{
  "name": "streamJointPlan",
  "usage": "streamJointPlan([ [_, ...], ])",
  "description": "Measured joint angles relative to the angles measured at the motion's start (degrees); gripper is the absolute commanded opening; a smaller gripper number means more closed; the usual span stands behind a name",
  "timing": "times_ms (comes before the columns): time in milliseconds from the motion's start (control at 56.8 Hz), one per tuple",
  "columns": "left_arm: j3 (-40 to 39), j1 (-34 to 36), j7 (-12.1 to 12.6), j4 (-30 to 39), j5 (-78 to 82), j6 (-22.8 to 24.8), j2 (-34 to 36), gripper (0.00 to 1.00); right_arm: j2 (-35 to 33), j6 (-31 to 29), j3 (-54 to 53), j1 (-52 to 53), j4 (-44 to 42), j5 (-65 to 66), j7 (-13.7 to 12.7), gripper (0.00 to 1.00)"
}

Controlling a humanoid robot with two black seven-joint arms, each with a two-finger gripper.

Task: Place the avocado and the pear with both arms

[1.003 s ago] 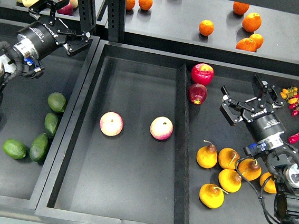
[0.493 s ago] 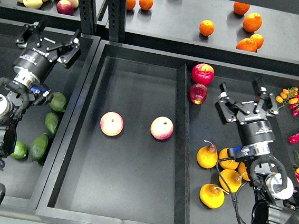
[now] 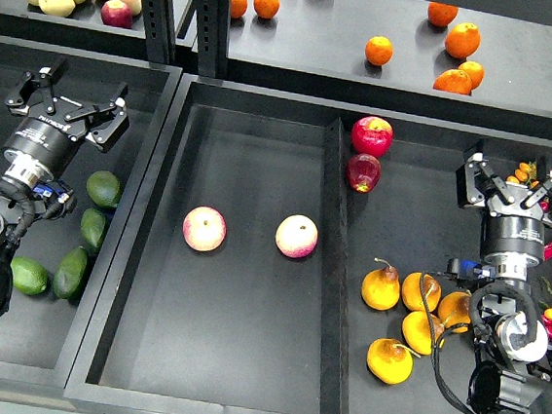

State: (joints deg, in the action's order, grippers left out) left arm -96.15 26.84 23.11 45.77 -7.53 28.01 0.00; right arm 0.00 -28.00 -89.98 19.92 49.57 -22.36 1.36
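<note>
Two pink apples (image 3: pixel 203 228) lie apart in the centre tray (image 3: pixel 233 350); oranges (image 3: pixel 453 80) above.

The black tray (image 3: pixel 232 359) looks matt and smooth. Red apples (image 3: pixel 372 135) shine glossy; the avocado (image 3: pixel 104 188) has smooth, faintly shiny green skin. The pear (image 3: pixel 389 361) looks satiny, brown-blotched.

Open tray floor (image 3: pixel 236 321) btwn 2 apples (image 3: pixel 203 228)

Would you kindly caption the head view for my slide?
Both open grippers, left and right, hover above avocados and pears.
</note>
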Motion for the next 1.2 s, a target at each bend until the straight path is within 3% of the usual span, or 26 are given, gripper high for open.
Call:
streamJointPlan([
  [334, 0.14, -7.29, 0.19, 3.30, -0.02, 0.00, 0.00, 0.99, 0.00, 0.00, 3.15, -1.34, -1.89, 3.48, -1.65, 0.99],
  [546, 0.12, -11.74, -0.09, 7.96, -0.02, -0.01, 0.00, 0.99, 0.00, 0.00, 3.06, -2.78, -3.95, 4.82, -7.75, 0.99],
  [721, 0.34, -14.76, -0.75, 10.63, -0.02, -0.01, 0.00, 0.99, 0.00, 0.00, 2.11, -5.04, -3.35, 4.95, -8.61, 0.99],
  [950, 1.87, -17.47, -8.40, 13.99, 0.03, -0.01, 0.00, 0.99, 0.00, 0.00, 0.83, -6.02, -1.35, 5.81, -8.11, 0.99],
  [1197, 2.73, -19.72, -14.19, 15.90, 0.08, -0.01, 0.00, 0.99, 0.00, 0.00, 0.30, -6.70, -0.02, 8.36, -7.54, 0.99],
])
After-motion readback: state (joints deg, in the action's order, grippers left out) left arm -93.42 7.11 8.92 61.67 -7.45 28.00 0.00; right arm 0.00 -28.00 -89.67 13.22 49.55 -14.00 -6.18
